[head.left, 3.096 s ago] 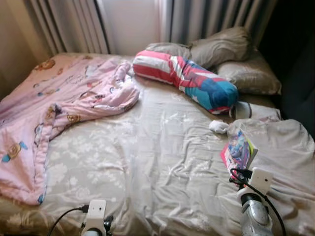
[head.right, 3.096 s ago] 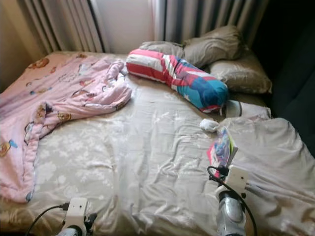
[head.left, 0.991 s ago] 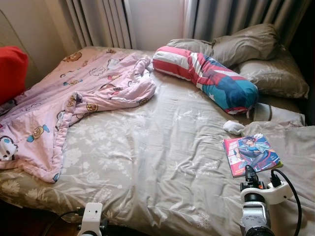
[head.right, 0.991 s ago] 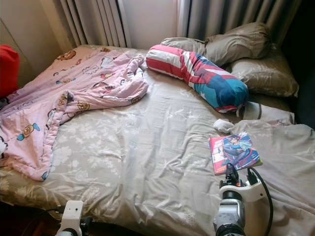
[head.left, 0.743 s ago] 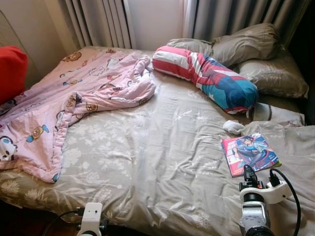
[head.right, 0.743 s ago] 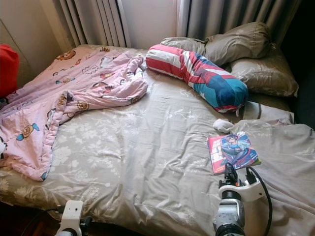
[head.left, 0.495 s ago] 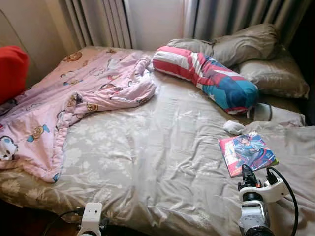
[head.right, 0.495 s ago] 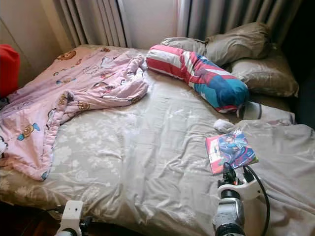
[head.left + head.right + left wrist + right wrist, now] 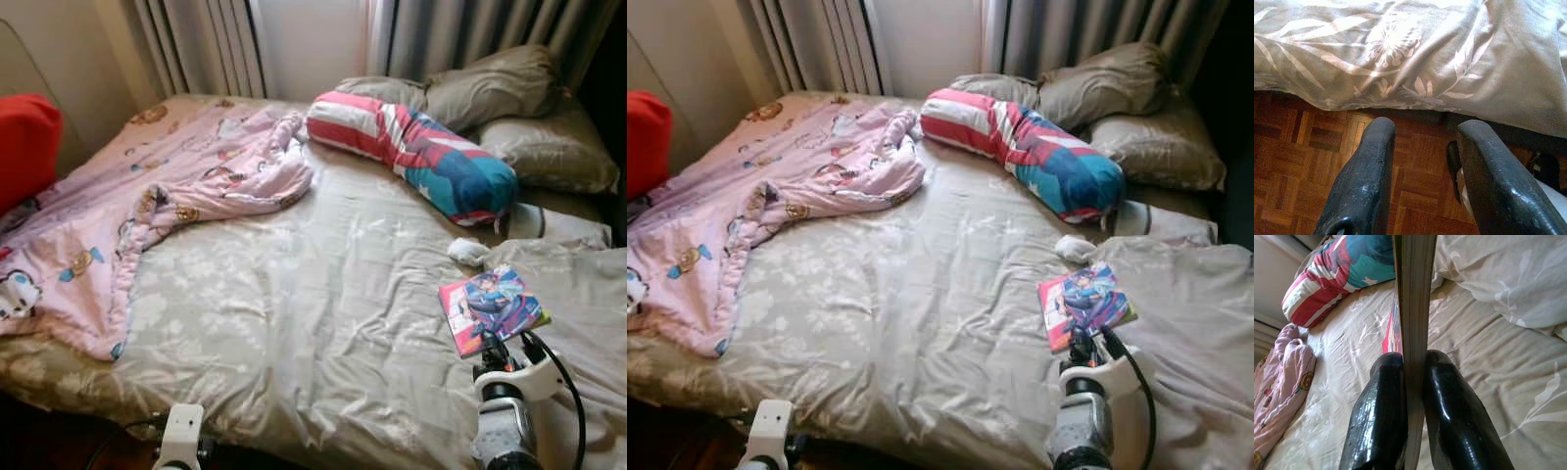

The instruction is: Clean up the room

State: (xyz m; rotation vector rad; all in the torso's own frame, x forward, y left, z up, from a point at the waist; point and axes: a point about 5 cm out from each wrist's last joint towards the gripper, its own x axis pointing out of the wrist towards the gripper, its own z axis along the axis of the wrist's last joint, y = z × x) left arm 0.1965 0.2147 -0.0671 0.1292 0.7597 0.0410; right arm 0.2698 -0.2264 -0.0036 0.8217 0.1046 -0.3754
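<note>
Left tool (image 9: 1420,161): low at the near edge of the bed, over the wooden floor (image 9: 1298,161). Its two black fingers (image 9: 1364,186) are spread apart and hold nothing.
Right tool (image 9: 1413,382): near right, above the bed. Its two fingers (image 9: 1383,411) are pressed onto the bottom edge of the comic book, one on each side.
Comic book (image 9: 490,306): pinched in the right tool, above the grey cover on the right side of the bed. It has a red edge and a cartoon person on the front.
Bed (image 9: 294,323): a big bed with a crumpled grey flower-print cover.
White sock (image 9: 468,252): a small balled-up thing on the bed, just past the comic book.
Pink blanket (image 9: 127,215): bunched up on the left side of the bed, with small cartoon pictures on it.
Long pillow (image 9: 416,157): red, white and blue stripes, lying far right of the pink blanket.
Grey pillows (image 9: 509,108): at the far right, behind the long pillow.
Red thing (image 9: 24,147): at the far left edge, beside the bed. I cannot tell what it is.
Curtains (image 9: 206,44): grey, on the far wall.
</note>
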